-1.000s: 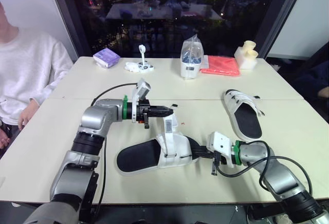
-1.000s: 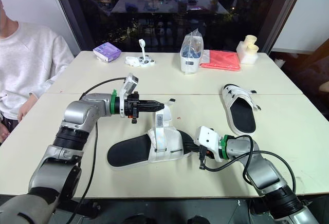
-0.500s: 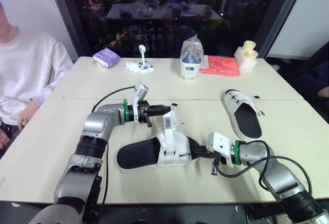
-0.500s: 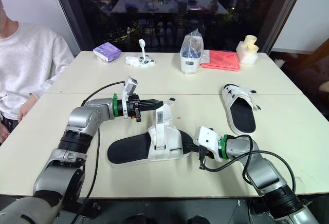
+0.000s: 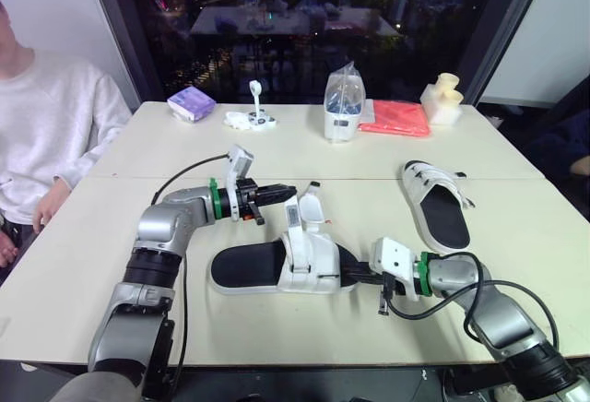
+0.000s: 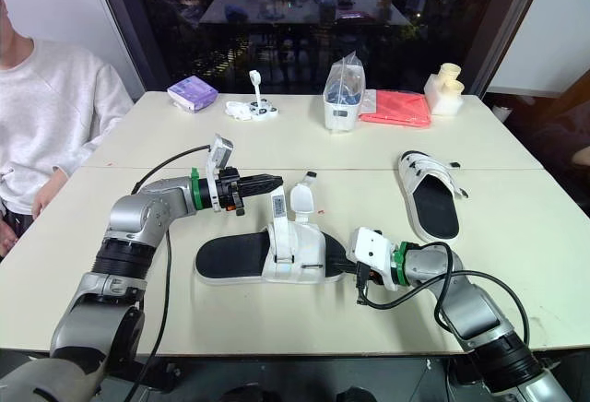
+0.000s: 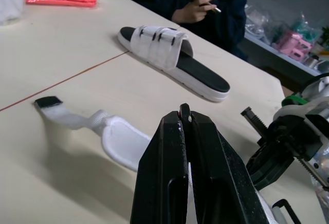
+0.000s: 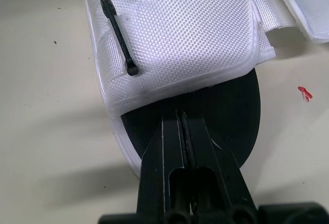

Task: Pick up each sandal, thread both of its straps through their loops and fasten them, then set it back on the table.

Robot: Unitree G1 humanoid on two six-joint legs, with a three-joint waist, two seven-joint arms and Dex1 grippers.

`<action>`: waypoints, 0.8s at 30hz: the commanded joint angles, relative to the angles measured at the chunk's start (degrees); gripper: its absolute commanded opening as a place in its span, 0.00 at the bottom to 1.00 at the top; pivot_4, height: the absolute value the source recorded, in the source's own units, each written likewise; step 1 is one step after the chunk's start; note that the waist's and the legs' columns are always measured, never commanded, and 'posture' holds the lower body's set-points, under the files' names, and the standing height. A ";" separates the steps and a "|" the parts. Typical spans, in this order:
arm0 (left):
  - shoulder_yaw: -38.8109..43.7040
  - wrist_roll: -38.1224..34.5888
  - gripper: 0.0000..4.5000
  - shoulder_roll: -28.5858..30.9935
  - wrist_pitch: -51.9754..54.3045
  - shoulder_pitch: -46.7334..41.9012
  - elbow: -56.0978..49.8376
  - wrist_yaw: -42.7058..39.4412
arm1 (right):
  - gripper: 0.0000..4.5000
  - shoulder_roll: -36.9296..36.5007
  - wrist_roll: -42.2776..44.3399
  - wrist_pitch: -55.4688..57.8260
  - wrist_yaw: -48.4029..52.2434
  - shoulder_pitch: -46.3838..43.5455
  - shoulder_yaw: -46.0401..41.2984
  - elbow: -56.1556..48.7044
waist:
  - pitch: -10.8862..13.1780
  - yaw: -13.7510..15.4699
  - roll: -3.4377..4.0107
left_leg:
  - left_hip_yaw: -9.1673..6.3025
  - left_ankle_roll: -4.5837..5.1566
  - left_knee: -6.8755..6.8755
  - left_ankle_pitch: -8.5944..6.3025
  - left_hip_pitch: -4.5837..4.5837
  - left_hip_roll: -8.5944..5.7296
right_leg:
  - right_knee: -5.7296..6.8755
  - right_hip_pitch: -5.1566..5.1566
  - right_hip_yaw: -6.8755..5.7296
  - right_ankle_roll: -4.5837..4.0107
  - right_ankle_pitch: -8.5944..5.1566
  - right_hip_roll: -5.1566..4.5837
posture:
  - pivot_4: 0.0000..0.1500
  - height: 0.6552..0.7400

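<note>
A white sandal with a black sole (image 5: 277,266) lies flat near the table's front edge. My right gripper (image 5: 358,275) is shut, its tips on the black insole at the right end, as the right wrist view shows (image 8: 181,115). One strap (image 5: 292,221) stands upright from the sandal, its top pinched in my shut left gripper (image 5: 291,193), with a white sliver between the fingertips (image 7: 181,124). The other strap (image 5: 312,206) hangs loose to the right, with a black tip (image 7: 47,101). A second sandal (image 5: 436,204) lies at the right, straps open.
At the table's back stand a clear bag (image 5: 342,103), a red cloth (image 5: 396,118), a purple pack (image 5: 191,102), a small white object (image 5: 250,118) and a pale block (image 5: 442,98). One person in white (image 5: 46,135) sits at the left; another in dark clothes (image 7: 205,8) beyond the far right edge.
My left gripper has drawn back to the left with the strap. The near sandal has swung level and shifted slightly left. The second strap now stands apart to the right.
</note>
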 commanded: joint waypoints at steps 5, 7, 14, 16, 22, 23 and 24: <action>-1.25 2.34 0.02 -1.41 -6.62 -2.40 6.86 -1.12 | 0.00 -0.24 -2.18 1.00 0.77 1.00 2.09 2.49 | 0.00 -0.03 0.00 | 0.01 0.00 0.00 0.00 0.01 0.00 | 0.00 0.00 0.00 0.00 0.00 0.01 | 1.00 1.00; -1.42 3.09 0.02 -1.69 -8.31 -3.31 9.65 -1.41 | 0.00 -0.42 -2.16 1.17 0.74 1.15 1.94 2.17 | 0.00 -0.02 0.00 | 0.01 0.00 0.00 0.00 0.01 0.00 | 0.00 0.00 0.00 0.00 0.00 0.01 | 1.00 1.00; -3.90 8.03 0.02 -1.64 -13.66 -3.91 16.67 -1.23 | 0.00 -1.10 -2.07 1.33 0.60 2.16 1.30 1.49 | 0.00 0.09 0.00 | 0.01 -0.01 0.00 0.00 0.01 0.00 | 0.00 -0.01 0.00 0.00 0.00 -0.01 | 1.00 1.00; -6.28 10.96 0.02 -1.00 -16.58 -2.93 17.43 -1.69 | 0.00 -1.20 -2.10 1.31 0.57 2.35 1.21 1.41 | 0.00 0.20 -0.01 | 0.01 -0.01 0.00 -0.01 0.01 -0.01 | 0.00 0.00 -0.01 0.00 0.00 -0.03 | 1.00 1.00; -12.44 17.02 0.23 1.15 -23.19 0.23 17.35 -5.64 | 0.00 -1.18 -2.30 1.52 0.65 2.07 1.09 1.50 | -0.04 0.11 0.03 | 0.00 -0.14 -0.01 -0.09 0.02 -0.01 | -0.01 -0.02 0.00 0.00 0.00 -0.07 | 1.00 1.00; -12.88 17.36 0.32 1.39 -23.70 0.56 16.98 -6.33 | 0.00 -1.22 -2.36 1.47 0.68 2.03 1.10 1.56 | -0.03 0.09 0.03 | 0.00 -0.14 -0.01 -0.09 0.01 -0.01 | -0.01 -0.02 0.00 0.00 0.00 -0.07 | 1.00 1.00; -13.24 17.65 0.44 1.64 -24.14 0.91 16.48 -7.13 | 0.00 -1.26 -2.43 1.40 0.70 2.01 1.11 1.62 | -0.02 0.13 0.01 | 0.00 -0.15 -0.02 -0.09 0.01 -0.01 | -0.01 -0.04 0.00 0.00 0.00 -0.07 | 1.00 1.00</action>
